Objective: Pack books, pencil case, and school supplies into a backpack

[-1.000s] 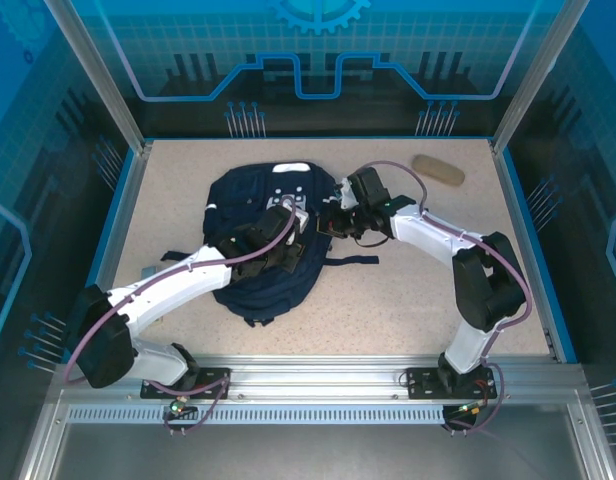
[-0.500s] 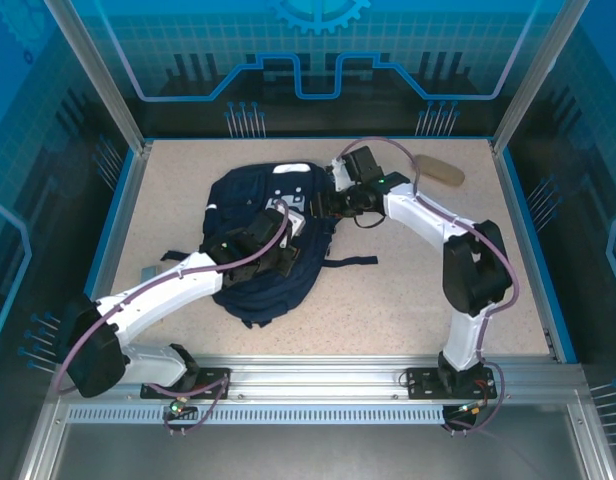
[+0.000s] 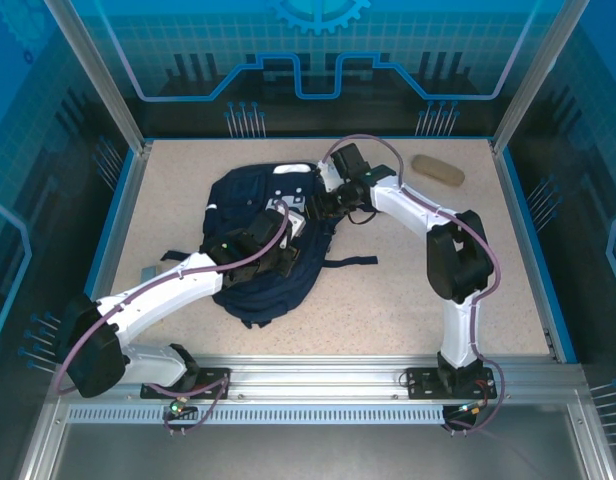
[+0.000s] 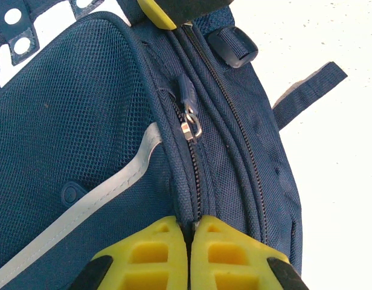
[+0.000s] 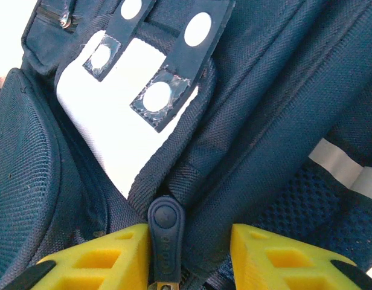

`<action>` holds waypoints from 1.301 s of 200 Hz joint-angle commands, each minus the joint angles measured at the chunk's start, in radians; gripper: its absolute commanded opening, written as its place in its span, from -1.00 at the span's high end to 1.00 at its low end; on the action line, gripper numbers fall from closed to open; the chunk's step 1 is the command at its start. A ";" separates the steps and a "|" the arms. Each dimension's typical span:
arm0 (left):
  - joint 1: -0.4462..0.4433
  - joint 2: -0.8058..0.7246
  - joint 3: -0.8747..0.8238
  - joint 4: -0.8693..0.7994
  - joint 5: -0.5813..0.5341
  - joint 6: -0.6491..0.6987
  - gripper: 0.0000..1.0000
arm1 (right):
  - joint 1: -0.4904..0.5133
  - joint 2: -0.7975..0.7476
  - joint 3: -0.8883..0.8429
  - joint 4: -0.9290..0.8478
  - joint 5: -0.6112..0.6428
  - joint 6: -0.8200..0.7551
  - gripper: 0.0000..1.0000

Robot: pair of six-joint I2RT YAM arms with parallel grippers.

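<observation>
Risk first: the right claw (image 5: 192, 238) stood part-open w/ the rubber zip pull (image 5: 165, 238) between its fingers, not yet nipped. Close off-centre and the tab could squirt out. The left claw (image 4: 190, 232) was clamped tight on a seam of the bag (image 3: 236, 200) by the zip; if that pinch slipped, the whole bag would prob. drag instead of unzipping. Bag lay flat mid-table (image 3: 388, 290) — navy mesh, white stripe, zips looking closed. Pencil case (image 3: 438, 170) sat well apart, far right corner.
</observation>
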 commanded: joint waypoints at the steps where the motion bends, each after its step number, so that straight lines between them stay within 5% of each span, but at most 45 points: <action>1: 0.000 -0.034 -0.005 0.073 0.030 0.002 1.00 | 0.006 0.024 0.039 -0.043 -0.054 -0.037 0.24; 35: 0.000 -0.025 -0.002 0.071 0.020 -0.006 1.00 | -0.001 -0.001 0.033 -0.045 -0.014 -0.013 0.65; 78: 0.000 -0.015 0.000 0.073 -0.014 -0.023 1.00 | -0.022 -0.100 -0.053 0.022 -0.030 0.039 0.89; 137: 0.001 0.026 0.013 0.094 -0.021 -0.062 1.00 | -0.026 -0.219 -0.181 0.075 -0.095 0.134 0.94; 192: 0.001 0.075 0.042 0.114 -0.012 -0.075 1.00 | -0.008 -0.290 -0.295 0.089 -0.041 0.249 0.77; 260: 0.003 0.082 0.053 0.112 -0.005 -0.069 1.00 | -0.008 -0.289 -0.323 0.116 -0.051 0.233 0.95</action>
